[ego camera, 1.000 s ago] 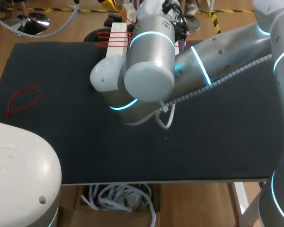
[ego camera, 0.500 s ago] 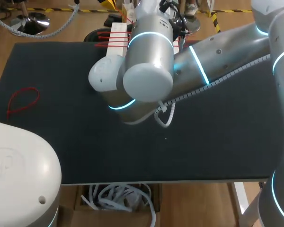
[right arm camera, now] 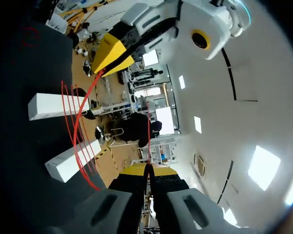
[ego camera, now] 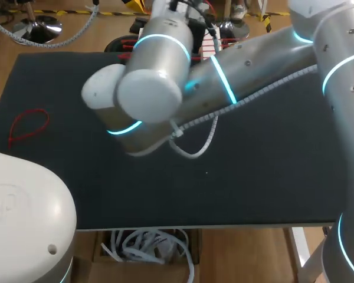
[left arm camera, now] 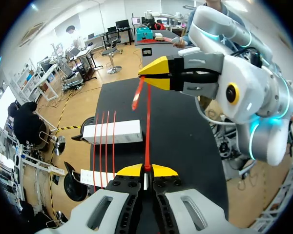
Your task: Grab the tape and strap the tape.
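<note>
A thin red strap (left arm camera: 147, 129) stretches between my two grippers above the black table (ego camera: 271, 171). In the left wrist view my left gripper (left arm camera: 146, 169) is shut on one end, and my right gripper (left arm camera: 155, 78) ahead of it pinches the other end. The right wrist view shows the same: my right gripper (right arm camera: 147, 168) shut on the strap (right arm camera: 80, 117), my left gripper (right arm camera: 109, 54) facing it. Beside the strap, two white blocks (left arm camera: 112, 131) (left arm camera: 95, 176) carry several more red straps laid across them. In the head view my right arm (ego camera: 165, 76) hides my right gripper.
A loose red strap loop (ego camera: 26, 127) lies on the table's left part. The white blocks (right arm camera: 51, 105) (right arm camera: 68, 162) stand at the table's far edge. My left arm's white housing (ego camera: 23, 218) fills the near left corner of the head view.
My right arm has swung to the left across the back of the table, covering most of the left white block in the head view. The red loop on the left has not moved.
</note>
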`<state>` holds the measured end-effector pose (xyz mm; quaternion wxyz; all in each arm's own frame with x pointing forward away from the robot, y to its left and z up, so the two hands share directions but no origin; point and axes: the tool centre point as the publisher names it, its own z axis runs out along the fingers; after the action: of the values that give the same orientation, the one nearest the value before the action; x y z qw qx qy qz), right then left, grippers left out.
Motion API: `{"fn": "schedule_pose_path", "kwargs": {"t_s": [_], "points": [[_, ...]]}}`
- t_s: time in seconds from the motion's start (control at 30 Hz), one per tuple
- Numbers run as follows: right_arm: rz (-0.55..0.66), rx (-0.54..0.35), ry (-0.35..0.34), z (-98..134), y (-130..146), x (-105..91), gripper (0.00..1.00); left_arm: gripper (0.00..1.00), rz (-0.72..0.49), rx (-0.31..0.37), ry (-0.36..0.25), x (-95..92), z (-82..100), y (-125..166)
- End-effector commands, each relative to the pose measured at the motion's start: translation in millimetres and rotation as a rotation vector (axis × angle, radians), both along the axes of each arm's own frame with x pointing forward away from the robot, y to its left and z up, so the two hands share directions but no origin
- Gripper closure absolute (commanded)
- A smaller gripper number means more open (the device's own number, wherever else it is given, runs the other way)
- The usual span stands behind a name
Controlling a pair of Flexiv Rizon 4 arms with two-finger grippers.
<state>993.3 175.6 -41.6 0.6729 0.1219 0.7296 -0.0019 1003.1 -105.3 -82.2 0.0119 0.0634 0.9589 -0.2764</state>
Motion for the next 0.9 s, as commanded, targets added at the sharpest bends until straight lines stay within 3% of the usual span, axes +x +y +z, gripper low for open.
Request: {"fn": "schedule_pose_path", "kwargs": {"t_s": [0.03,0.5,0.9], "points": [[-0.037,-0.185,0.014,6,9,-1.0,1.0,1.0,0.001,0.004,0.002,0.1,1.0,0],[0.079,-0.454,0.035,15,20,-12.3,1.0,1.0,0.001,0.004,0.002,0.1,1.0,0],[0.058,-0.567,0.04,30,26,-14.3,1.0,1.0,0.001,0.004,0.002,0.1,1.0,0]]}}
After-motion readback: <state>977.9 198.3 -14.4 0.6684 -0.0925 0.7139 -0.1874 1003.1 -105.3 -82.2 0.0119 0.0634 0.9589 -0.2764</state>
